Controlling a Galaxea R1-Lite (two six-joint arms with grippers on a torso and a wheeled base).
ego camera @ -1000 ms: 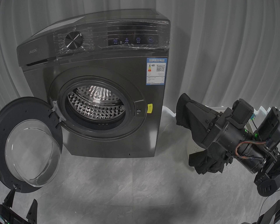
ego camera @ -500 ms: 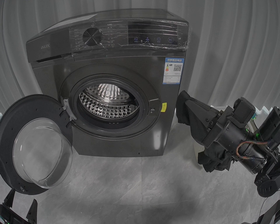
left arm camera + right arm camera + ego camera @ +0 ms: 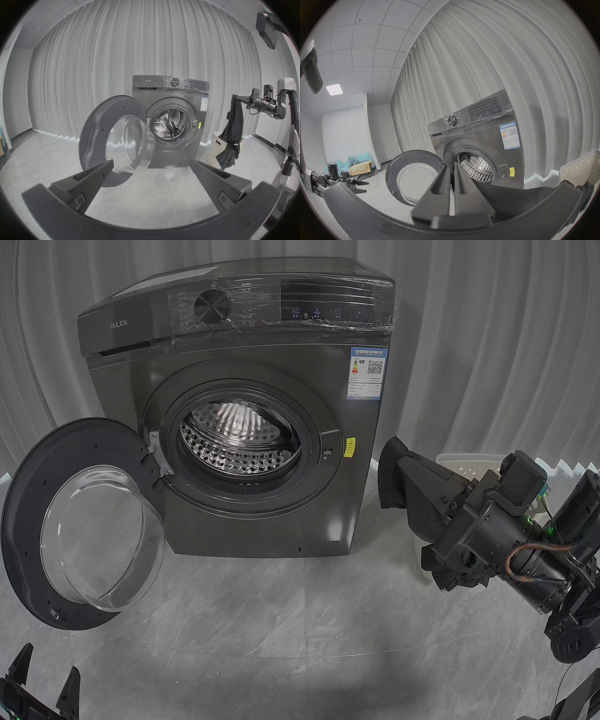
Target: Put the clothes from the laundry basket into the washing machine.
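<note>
Right tool [image 3: 450, 167]: pinched shut on black garment [image 3: 232, 131], cloth hanging below it.
Drum opening [image 3: 240, 434]: ahead-left of right tool, door [image 3: 94, 527] swung clear.
Left tool [image 3: 150, 162]: spread wide, empty, low.

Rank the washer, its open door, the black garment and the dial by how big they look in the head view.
Largest to smallest:
1. washer
2. door
3. garment, partly hidden behind the right gripper holding it
4. dial
</note>
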